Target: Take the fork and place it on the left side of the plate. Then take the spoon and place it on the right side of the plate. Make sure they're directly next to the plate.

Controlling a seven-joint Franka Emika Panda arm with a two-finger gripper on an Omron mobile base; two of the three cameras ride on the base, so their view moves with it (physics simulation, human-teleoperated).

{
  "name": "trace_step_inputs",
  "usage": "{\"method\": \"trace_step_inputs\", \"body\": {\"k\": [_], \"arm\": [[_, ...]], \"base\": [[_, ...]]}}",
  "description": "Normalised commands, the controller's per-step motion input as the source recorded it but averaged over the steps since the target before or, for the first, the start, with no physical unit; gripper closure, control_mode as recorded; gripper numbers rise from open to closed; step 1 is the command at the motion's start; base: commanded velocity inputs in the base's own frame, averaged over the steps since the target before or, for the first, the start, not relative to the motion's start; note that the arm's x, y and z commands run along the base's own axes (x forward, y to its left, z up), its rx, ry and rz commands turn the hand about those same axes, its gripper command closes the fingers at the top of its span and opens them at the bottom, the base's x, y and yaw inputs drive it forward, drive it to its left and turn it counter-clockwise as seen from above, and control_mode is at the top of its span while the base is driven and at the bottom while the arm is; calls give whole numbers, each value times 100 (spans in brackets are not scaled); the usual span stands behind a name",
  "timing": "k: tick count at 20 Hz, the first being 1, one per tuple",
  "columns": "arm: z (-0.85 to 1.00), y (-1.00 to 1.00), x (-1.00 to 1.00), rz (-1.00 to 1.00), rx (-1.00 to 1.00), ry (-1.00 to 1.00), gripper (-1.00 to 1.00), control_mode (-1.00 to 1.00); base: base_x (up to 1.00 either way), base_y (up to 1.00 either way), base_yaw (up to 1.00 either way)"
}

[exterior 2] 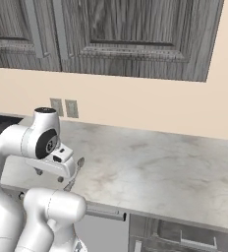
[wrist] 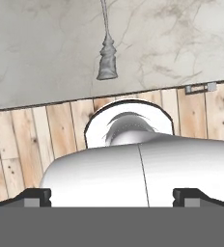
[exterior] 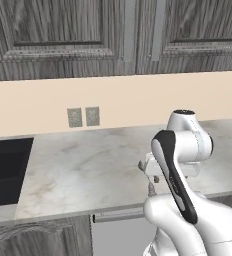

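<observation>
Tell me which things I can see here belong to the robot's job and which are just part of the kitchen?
Part of the job:
- slim grey metallic spoon, lying near the counter's front edge
- the arm's open tool

Just there:
- grey marbled stone counter
- black sink
- two wall sockets
- dark wooden cabinets

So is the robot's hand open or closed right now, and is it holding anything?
Hand: open, fingers wide apart, holding nothing. The spoon lies on the counter, untouched.

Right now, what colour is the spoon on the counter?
The spoon is grey and metallic, lying on the pale marbled counter. The hand view shows it best.
</observation>
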Motion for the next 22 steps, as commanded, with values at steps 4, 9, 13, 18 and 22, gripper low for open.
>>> {"method": "trace_step_inputs", "body": {"k": [4,9,13,18,22], "arm": [[0,3,35,-2,-8,17,-100,-100],[6,0,36,0,0,12,-100,-100],[5,-1,31,0,0,15,-100,-100],[-20,-5,19,0,-1,4,-100,-100],[-48,0,8,0,0,-6,-100,-100]], "base": [[0,0,0],[0,0,0],[0,0,0],[0,0,0],[0,0,0]]}}
